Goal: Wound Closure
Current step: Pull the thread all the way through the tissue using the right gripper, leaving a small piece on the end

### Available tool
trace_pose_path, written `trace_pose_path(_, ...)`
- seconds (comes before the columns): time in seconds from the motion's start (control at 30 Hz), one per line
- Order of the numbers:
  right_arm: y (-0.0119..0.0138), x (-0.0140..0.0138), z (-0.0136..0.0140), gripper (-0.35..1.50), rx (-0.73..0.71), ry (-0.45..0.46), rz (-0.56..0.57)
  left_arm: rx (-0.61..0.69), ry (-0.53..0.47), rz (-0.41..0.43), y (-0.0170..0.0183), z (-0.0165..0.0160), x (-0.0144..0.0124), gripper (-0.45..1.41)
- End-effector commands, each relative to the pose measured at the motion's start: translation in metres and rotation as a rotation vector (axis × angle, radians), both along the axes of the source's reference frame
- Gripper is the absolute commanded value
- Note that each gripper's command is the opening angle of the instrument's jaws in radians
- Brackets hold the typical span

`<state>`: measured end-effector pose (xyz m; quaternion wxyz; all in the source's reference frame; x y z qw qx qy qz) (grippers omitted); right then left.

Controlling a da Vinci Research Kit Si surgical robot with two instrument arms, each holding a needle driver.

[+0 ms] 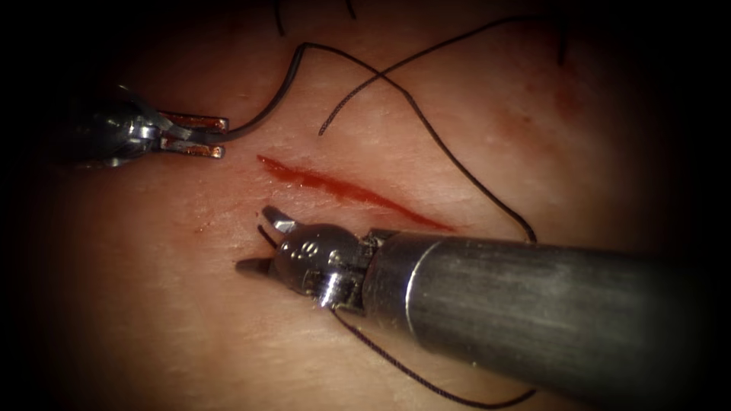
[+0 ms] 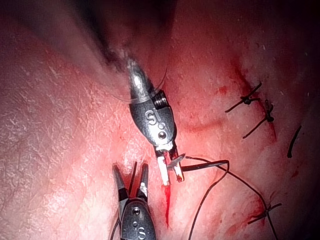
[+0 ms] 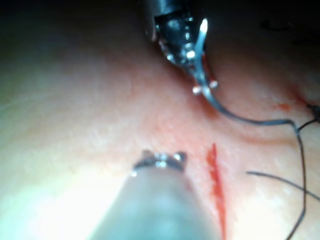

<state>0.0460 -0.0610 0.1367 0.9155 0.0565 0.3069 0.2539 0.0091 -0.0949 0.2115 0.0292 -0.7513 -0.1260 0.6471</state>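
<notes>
Tissue (image 1: 152,320) bench | left tool (image 1: 199,135) clamps needle (image 1: 266,114) near its tip — slip risk | right tool (image 1: 268,237) agape, empty, beside cut (image 1: 350,192)

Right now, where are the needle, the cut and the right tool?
needle (image 1: 255,122), endoscope view, mid-curve beyond the left tool's jaws.
cut (image 1: 343,189), endoscope view, middle of the red line.
right tool (image 1: 263,243), endoscope view, between its open jaw tips.

An "S" marks each tool's wrist housing (image 2: 151,118).
</notes>
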Motion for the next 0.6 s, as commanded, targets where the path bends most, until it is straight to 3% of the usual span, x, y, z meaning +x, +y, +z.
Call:
trace_pose_path(0.03,-0.0003,0.0007,0.0005,0.12,0.004,0.006,-0.006,0.002,0.000,-0.001,-0.0006,0.0006,-0.0005,-0.45)
trace_pose_path(0.07,-0.0005,0.0008,0.0002,-0.35,0.011,0.011,-0.012,0.003,0.000,-0.001,-0.0006,0.0005,-0.0006,-0.45)
trace_pose_path(0.37,-0.0015,0.0002,-0.0009,-0.35,0.035,0.023,-0.045,0.003,-0.006,-0.001,-0.0011,0.0001,-0.0008,-0.45)
trace_pose_path(0.57,-0.0039,-0.0012,-0.0027,-0.35,0.037,0.049,-0.081,-0.006,-0.024,0.041,-0.0025,-0.0003,-0.0015,-0.45)
trace_pose_path(0.6,-0.0055,-0.0022,-0.0040,-0.35,0.035,0.061,-0.101,-0.009,-0.028,0.060,-0.0031,-0.0006,-0.0021,-0.45)
